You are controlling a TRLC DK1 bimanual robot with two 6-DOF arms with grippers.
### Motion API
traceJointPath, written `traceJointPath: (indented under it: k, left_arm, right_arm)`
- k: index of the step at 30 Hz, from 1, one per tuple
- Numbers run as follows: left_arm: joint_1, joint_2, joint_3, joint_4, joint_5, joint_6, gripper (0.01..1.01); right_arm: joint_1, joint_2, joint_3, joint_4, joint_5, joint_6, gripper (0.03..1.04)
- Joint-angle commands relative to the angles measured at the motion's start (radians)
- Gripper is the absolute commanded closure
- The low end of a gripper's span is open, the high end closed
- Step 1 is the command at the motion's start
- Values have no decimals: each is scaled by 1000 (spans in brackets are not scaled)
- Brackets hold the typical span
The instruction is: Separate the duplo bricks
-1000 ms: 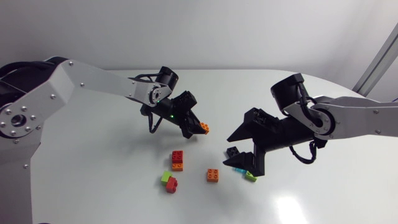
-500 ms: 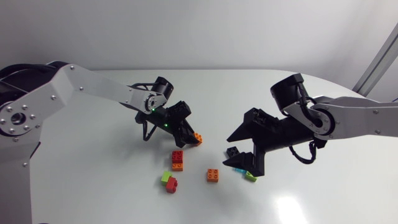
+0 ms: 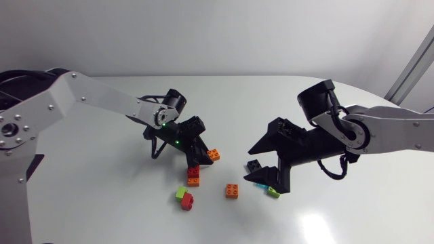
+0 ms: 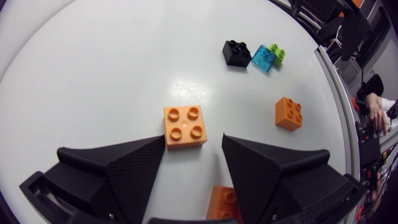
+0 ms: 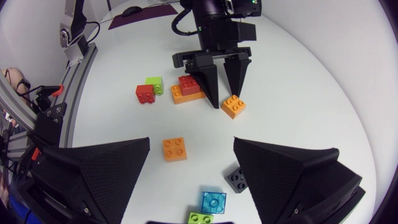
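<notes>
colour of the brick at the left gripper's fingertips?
It's an orange brick, seen best in the left wrist view.

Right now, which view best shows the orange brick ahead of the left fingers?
The left wrist view: the orange brick is near, four studs clear. Head view shows it small; the right wrist view, far, beside the fingers.

Brightness: high and even over the glossy white desk (image 3: 88,203) in all three views.
Source: overhead and diffuse, judging by shadows lying close beneath things.
Shadows: soft, pale grey; faint under the matte black right gripper (image 3: 253,165), a thin darker rim beside the orange square brick (image 4: 185,126) just ahead of the left gripper (image 4: 194,139).
Glare: washed-out bright patch on the desk near the right arm; dull sheen on the silver-grey left arm link (image 3: 102,95).
Glow: tiny green light on the black wrist joint (image 3: 163,124).
Distortion: strong fisheye bending in both wrist views, desk edge curved into an arc.
</notes>
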Motion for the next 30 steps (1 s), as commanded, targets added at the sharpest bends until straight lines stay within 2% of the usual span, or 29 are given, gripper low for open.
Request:
traceJointPath:
  k: [1,6,11,18,30]
  left_arm:
    - [26,-100,-40,-26,-18,23,313]
    - [49,-242,-129,-34,-32,42,285]
    - [61,-318,-216,-37,-51,114,285]
    - [67,-318,-279,-44,-77,226,287]
    - [58,-308,-305,-44,-107,300,295]
  right_arm:
    - [9,-14,-26,1,-9,14,95]
    - [27,-11,-21,-1,-9,15,95]
    - [45,-11,-6,-13,-5,15,95]
    - [71,1,11,-39,6,14,95]
    - [105,36,45,-53,26,29,95]
